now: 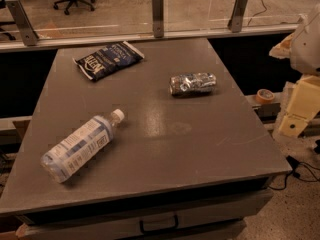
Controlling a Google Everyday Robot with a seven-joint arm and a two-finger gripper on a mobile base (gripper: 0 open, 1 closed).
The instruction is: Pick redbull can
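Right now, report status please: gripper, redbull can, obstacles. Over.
Gripper at right, beside the table, not over it. Redbull can on its side, untouched, table's right half. Nothing between them; water bottle and snack bag lie left.

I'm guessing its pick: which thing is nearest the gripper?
The shiny silver redbull can; the bottle and bag lie farther from the gripper, on the table's left side.
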